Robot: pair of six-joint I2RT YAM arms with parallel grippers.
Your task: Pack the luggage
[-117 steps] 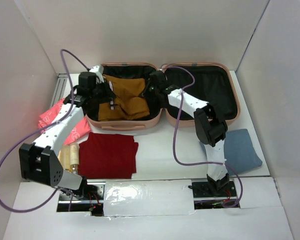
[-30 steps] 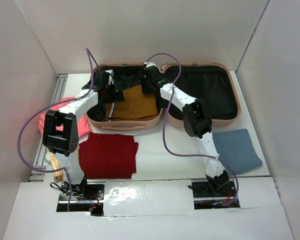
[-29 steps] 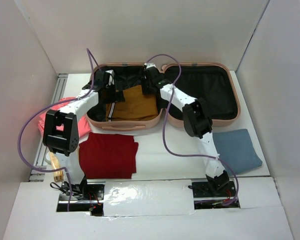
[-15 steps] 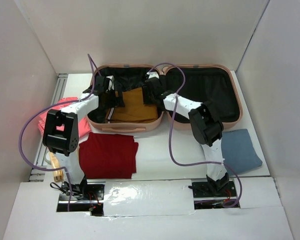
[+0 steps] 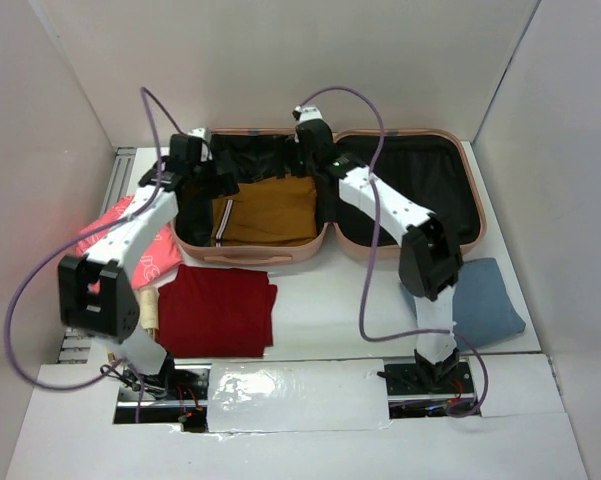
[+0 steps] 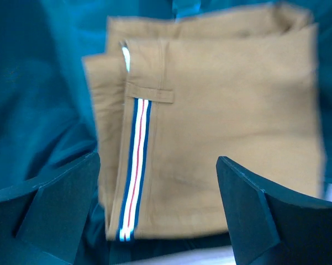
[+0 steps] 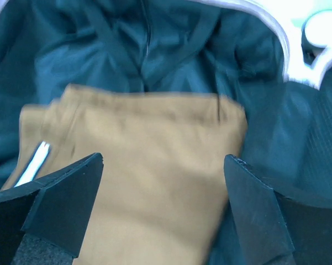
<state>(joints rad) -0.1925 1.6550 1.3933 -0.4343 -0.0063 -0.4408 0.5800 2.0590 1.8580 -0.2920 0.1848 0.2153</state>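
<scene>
one suitcase (image 5: 280, 247), four folded cloths (image 5: 217, 310)

Robot lab test cell, not a home. White panel walls (image 5: 70, 100) box in a white counter (image 5: 320, 310). Left arm (image 5: 130, 235) and right arm (image 5: 390, 205) are bolted at the near edge on taped base plates (image 5: 425, 380), with loose purple cables (image 5: 365, 290). Aluminium rail (image 5: 120, 175) on the left. The luggage (image 5: 280, 243) lies there as a prop.

Both wrist views reach you blurred, the tan trousers (image 6: 221, 138) soft-edged. Your left arm (image 5: 130, 235) covers part of the pink cloth (image 5: 98, 232); your right arm (image 5: 380, 200) hides the luggage (image 5: 250, 250) at its middle and a corner of the blue cloth (image 5: 490, 300).
</scene>
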